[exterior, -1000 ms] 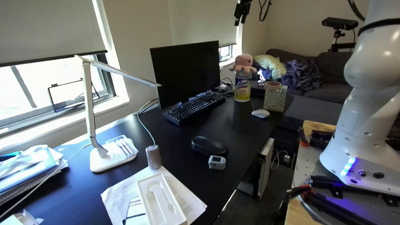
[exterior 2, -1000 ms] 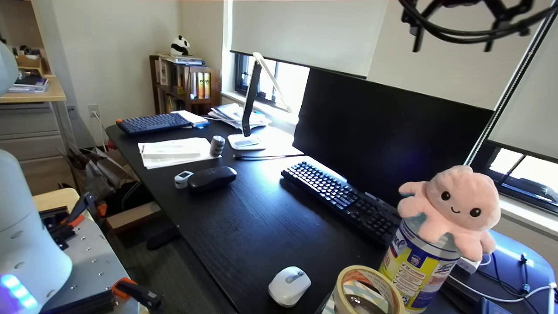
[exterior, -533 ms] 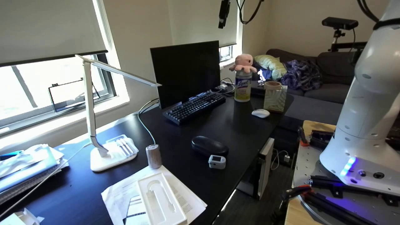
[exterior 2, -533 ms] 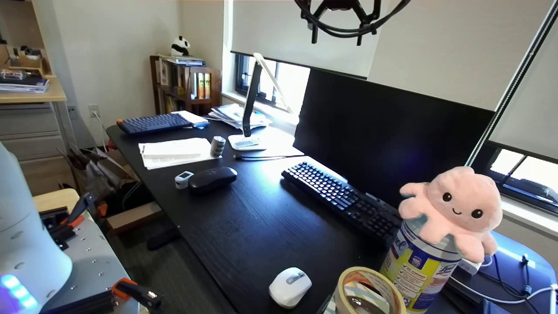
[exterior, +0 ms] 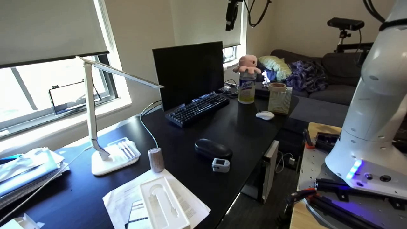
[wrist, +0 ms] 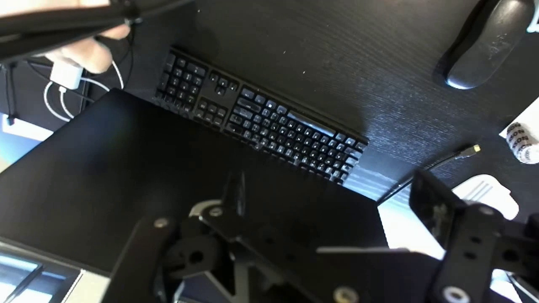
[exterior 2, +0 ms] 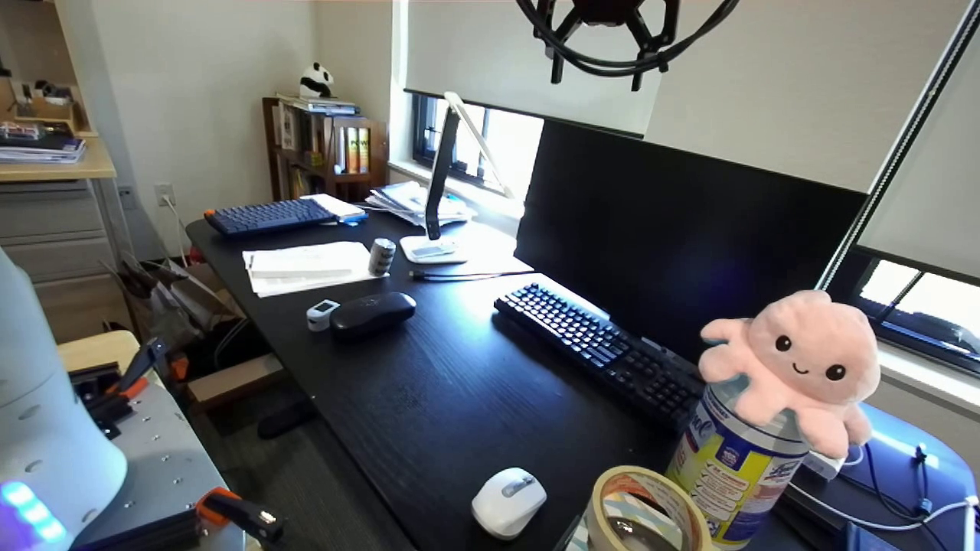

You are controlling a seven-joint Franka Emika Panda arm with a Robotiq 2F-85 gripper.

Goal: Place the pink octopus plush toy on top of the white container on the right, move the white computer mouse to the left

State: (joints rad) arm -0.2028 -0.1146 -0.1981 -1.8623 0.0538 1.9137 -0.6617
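The jaws of the gripper (exterior 2: 596, 80) stand well apart with nothing between them, higher than the monitor (exterior 2: 674, 245), from which I place everything else. In the wrist view the monitor shows behind the fingers (wrist: 433, 206), so dropping before clearing it sideways could strike its top edge. A slack cable (wrist: 63, 27) loops beside the gripper; on a low swing it might snag the pink octopus plush toy (exterior 2: 811, 352). The toy sits on the white container (exterior: 246, 92), near the monitor's end farther from the lamp (exterior: 90, 101). That part looks done, but its legs hang over the rim and nothing visible fastens it, so a brush could tip it off.

The white computer mouse (exterior 2: 509, 501) lies in front of that same end of the monitor, near the edge of the desk (exterior: 241, 136) and just beside a patterned box (exterior: 279, 103) bearing a tape roll (exterior: 277, 89). Fetching it is, I judge, what remains. A fingertip landing wide could hit the box and shake the roll loose; pinching too high on the rounded shell would likely let the mouse slip, perhaps overboard. Carried too far toward the monitor's lamp end, it could bump the black case (exterior: 213, 149) and the small white device (exterior: 220, 165) in front of the monitor there
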